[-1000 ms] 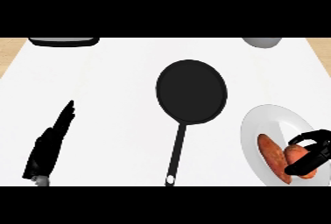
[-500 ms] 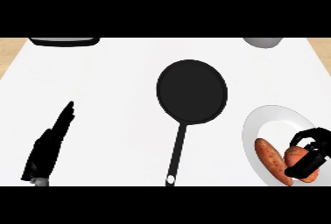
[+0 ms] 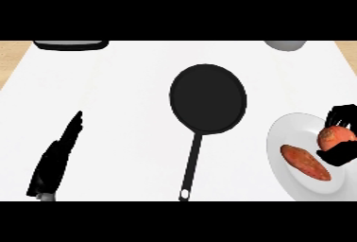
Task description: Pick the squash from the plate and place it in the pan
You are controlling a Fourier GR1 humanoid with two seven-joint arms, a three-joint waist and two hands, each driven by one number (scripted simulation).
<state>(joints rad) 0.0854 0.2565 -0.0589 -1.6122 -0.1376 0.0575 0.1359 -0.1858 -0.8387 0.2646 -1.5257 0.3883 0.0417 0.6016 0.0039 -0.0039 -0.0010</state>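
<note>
Looking down from the head view, we see our right hand [image 3: 343, 152] at about four o'clock, over the right part of the white plate [image 3: 287, 163]. Its fingers [image 3: 342, 113] curl over the top of a round orange squash [image 3: 337, 136] and its lower part wraps beneath it, so the hand is closed around the squash. We cannot tell whether the squash touches the plate or sits just above it. Just beside it, toward seven o'clock from the squash, an elongated orange-red vegetable [image 3: 305, 162] lies on the plate, slanting from upper left to lower right, apart from the hand.

At the middle of the white counter [image 3: 125, 85] we see the black pan [image 3: 208, 98], its round bowl toward twelve o'clock and its thin handle [image 3: 190, 168] running down toward six o'clock. Nothing lies in the pan. The plate sits near the pan, at its four o'clock, not touching it.

At eight o'clock our left hand [image 3: 59, 158] rests with its fingers straight, pointing toward twelve o'clock, well apart from the pan and holding nothing.

Along the far edge we see a dark tray [image 3: 70, 45] at eleven o'clock and a grey bowl [image 3: 284, 45] at one o'clock, both cut by the view's edge.
</note>
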